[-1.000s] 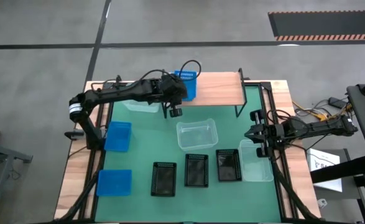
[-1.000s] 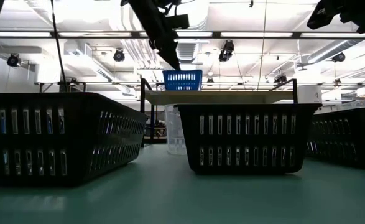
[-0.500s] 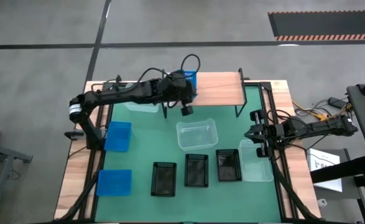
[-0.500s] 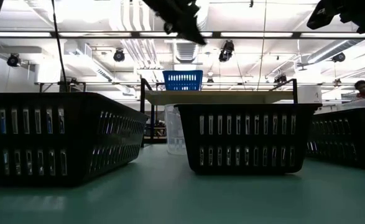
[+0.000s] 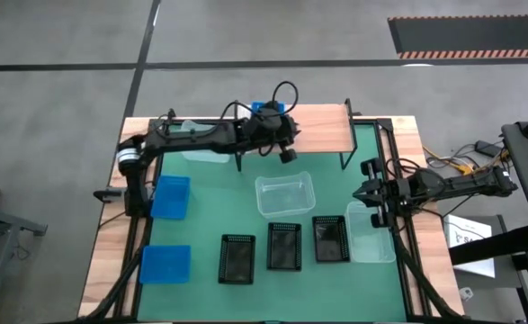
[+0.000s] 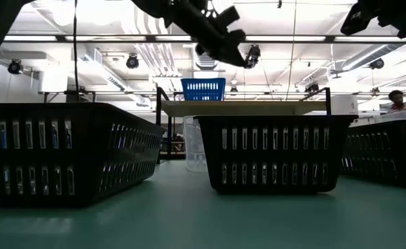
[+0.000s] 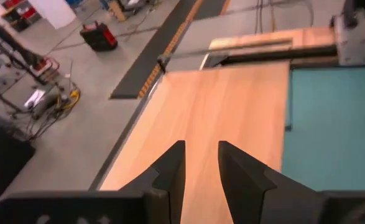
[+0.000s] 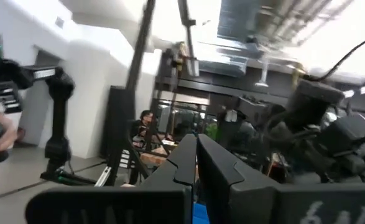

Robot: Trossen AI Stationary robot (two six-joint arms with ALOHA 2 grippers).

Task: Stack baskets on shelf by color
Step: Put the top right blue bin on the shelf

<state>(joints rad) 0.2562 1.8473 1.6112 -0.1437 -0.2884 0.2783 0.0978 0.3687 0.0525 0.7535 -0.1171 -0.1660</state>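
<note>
One blue basket [image 5: 262, 108] [image 6: 203, 88] stands on the shelf [image 5: 322, 126] [image 6: 258, 108], toward its left end, mostly hidden under my left arm in the high view. My left gripper [image 5: 288, 144] [image 7: 201, 146] hovers open above the wooden top, just right of that basket, holding nothing. Two more blue baskets [image 5: 171, 196] [image 5: 166, 263] sit by the table's left edge. Three black baskets [image 5: 284, 246] line the near side. Clear baskets [image 5: 205, 153] sit at centre [image 5: 284, 193], at the right [image 5: 371, 236] and left of the shelf. My right gripper [image 5: 371, 193] [image 8: 196, 140] waits shut near the right edge.
The shelf's thin black legs [image 5: 344, 160] stand on the green table's far part. Most of the plank right of the blue basket is bare wood [image 7: 232, 106]. In the low view the black baskets [image 6: 275, 152] fill the foreground. A person [image 6: 396, 100] shows in the room beyond.
My left gripper has risen and travelled toward the table's right along the shelf, away from the blue basket, which stays in place on the plank. My right arm has kept still.
</note>
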